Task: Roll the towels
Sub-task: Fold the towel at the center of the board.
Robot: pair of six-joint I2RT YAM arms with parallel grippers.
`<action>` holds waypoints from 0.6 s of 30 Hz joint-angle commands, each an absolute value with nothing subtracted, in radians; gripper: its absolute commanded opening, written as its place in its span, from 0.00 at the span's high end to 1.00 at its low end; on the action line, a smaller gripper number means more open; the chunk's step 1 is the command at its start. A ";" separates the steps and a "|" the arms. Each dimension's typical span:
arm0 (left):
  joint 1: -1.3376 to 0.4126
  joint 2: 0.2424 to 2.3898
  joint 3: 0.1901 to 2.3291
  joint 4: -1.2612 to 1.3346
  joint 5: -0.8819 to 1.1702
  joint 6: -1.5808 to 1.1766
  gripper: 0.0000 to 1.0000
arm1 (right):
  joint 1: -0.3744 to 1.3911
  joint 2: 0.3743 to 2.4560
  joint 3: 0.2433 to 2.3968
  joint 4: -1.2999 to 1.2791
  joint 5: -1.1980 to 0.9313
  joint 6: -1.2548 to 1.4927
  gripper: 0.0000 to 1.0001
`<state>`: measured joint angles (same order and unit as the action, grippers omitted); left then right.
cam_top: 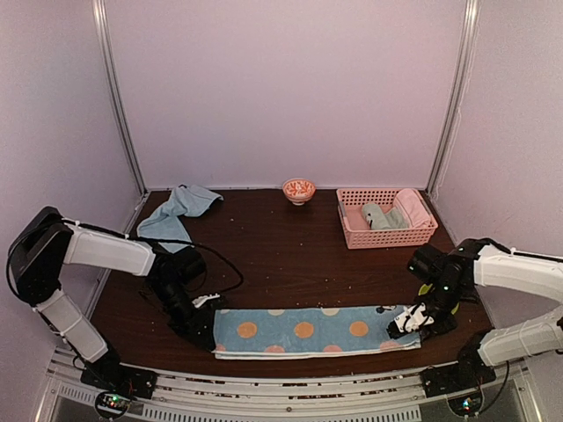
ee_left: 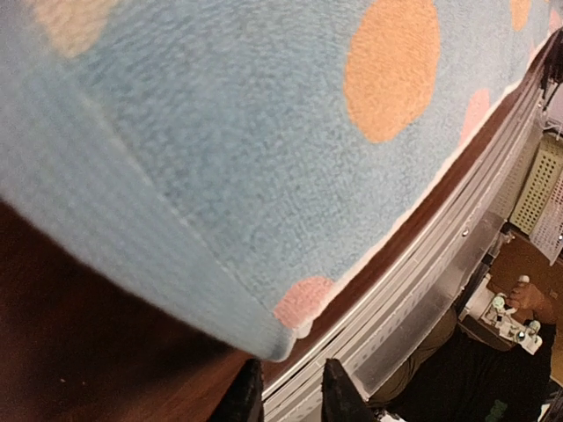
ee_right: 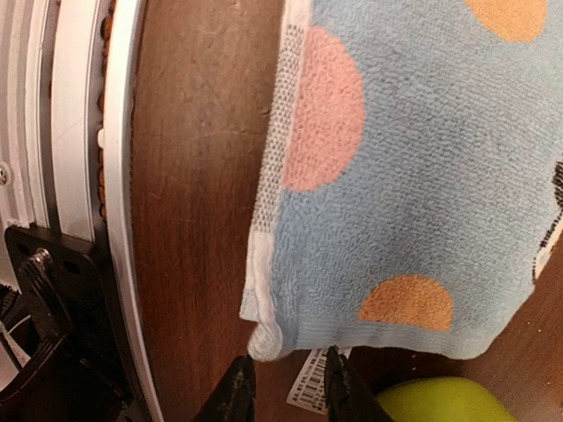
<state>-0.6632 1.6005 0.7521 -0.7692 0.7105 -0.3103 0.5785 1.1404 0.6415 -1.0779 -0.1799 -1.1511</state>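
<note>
Slightly spread, the left gripper (ee_left: pixel 290 380) hovers just off the left corner of the spotted towel (cam_top: pixel 308 331), the right gripper (ee_right: pixel 286 374) likewise at its right corner; neither pinches cloth. That towel lies flat along the tabletop's near edge; the plain towel (cam_top: pixel 180 211) sits crumpled at the far left corner.

I see the spotted light-blue cloth towel (cam_top: pixel 312 331) flat along the near edge of the dark wooden table (cam_top: pixel 281 264). Plain light-blue cloth towel (cam_top: pixel 180 211) back left, small orange patterned bowl (cam_top: pixel 299 190) back centre, pink plastic lattice basket (cam_top: pixel 352 232) back right.
</note>
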 commanded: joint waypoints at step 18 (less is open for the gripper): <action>-0.670 1.662 1.027 -0.561 0.600 -0.437 1.00 | 0.586 1.384 0.899 -0.904 -0.186 -0.836 0.86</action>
<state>-0.6643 1.6321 1.0546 -0.7307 0.5728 -0.3698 0.5789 1.3216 0.8944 -1.0138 -0.1642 -0.9924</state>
